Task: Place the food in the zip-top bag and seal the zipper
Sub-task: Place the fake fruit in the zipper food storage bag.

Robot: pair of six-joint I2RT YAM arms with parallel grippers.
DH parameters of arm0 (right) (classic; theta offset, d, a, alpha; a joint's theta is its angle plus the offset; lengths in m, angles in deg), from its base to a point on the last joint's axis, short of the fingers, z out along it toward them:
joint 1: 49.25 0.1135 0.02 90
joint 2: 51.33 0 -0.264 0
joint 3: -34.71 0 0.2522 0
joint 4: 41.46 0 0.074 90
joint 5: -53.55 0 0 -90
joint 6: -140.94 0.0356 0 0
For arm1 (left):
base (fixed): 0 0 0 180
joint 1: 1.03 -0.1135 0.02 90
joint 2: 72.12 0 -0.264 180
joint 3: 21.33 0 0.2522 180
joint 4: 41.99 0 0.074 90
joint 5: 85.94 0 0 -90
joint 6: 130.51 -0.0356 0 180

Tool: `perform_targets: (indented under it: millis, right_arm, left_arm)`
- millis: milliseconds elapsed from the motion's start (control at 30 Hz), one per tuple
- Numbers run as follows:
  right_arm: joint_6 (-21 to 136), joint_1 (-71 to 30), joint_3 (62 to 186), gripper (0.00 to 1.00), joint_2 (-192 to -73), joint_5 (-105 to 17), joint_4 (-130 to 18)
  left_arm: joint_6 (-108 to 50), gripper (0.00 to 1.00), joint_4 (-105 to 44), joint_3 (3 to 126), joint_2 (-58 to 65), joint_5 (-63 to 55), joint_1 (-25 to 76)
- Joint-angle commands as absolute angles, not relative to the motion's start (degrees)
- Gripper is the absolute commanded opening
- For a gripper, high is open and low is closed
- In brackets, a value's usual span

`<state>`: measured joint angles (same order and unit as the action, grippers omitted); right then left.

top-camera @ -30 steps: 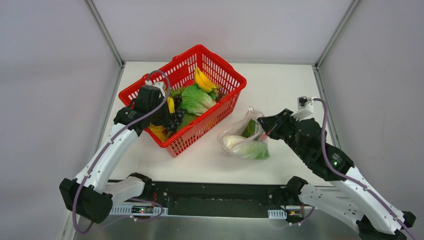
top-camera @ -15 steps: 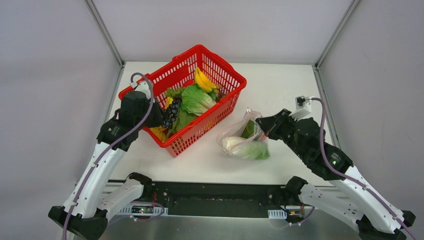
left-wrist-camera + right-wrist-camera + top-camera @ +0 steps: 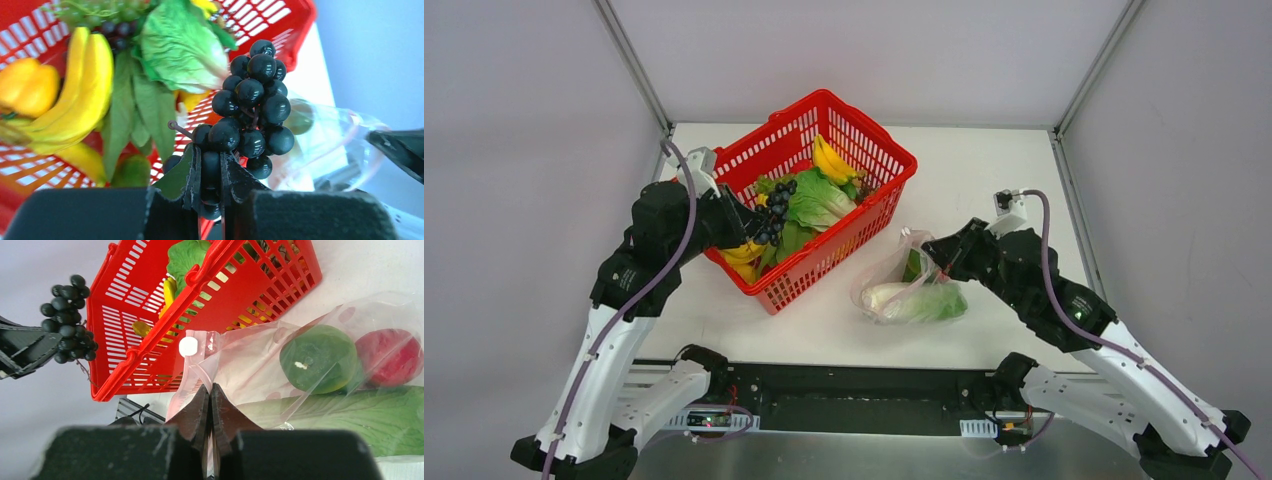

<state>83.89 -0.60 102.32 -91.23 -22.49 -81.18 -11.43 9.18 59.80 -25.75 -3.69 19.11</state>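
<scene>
Top view first: the left pincer [image 3: 757, 228] is clamped on the grapes [image 3: 776, 208], holding them in the air over the near-left rim of the red basket [image 3: 876, 142]. The basket sits toward the far-left corner of the worktop [image 3: 994, 185]. The zip-top bag [image 3: 894, 285] lies right of centre, closer to the near edge. The right pincer [image 3: 932, 262] is pinching its mouth edge up.

Left wrist view: the grip only catches a berry or two at one end of the bunch, so I reckon it could swing or slip out on the carry. The basket below holds bananas [image 3: 85, 85] and leafy greens [image 3: 180, 50].

Right wrist view: that pincer is clenched on thin film right by the zipper [image 3: 200, 340]. The bag holds a green fruit [image 3: 318, 358], a red fruit [image 3: 395, 357] and the long cabbage [image 3: 350, 415]. Only one side of the mouth is lifted, so the floppy opening might sag shut and the grapes would land outside.
</scene>
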Motion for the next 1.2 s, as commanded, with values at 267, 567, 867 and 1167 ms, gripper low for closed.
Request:
perform_targets:
  millis: [267,567,867,1167]
  right_arm:
    - [82.3,-0.5,104.3,0.03,-91.9,-24.0,-78.7]
    - [82.6,-0.6,103.9,0.03,-93.0,-24.1,-77.8]
    - [82.4,-0.5,103.7,0.03,-93.1,-25.3,-77.4]
    - [82.3,-0.5,103.4,0.03,-93.2,-27.8,-76.7]
  left_arm:
    - [-10.1,0.0,5.0,67.1,-20.0,-17.9,33.0]
    - [-12.2,0.0,9.5,67.8,-14.1,-15.6,44.7]
    - [-7.7,0.0,5.9,66.2,-7.6,-9.7,52.2]
    - [-5.9,0.0,8.4,73.5,1.3,-4.8,55.9]
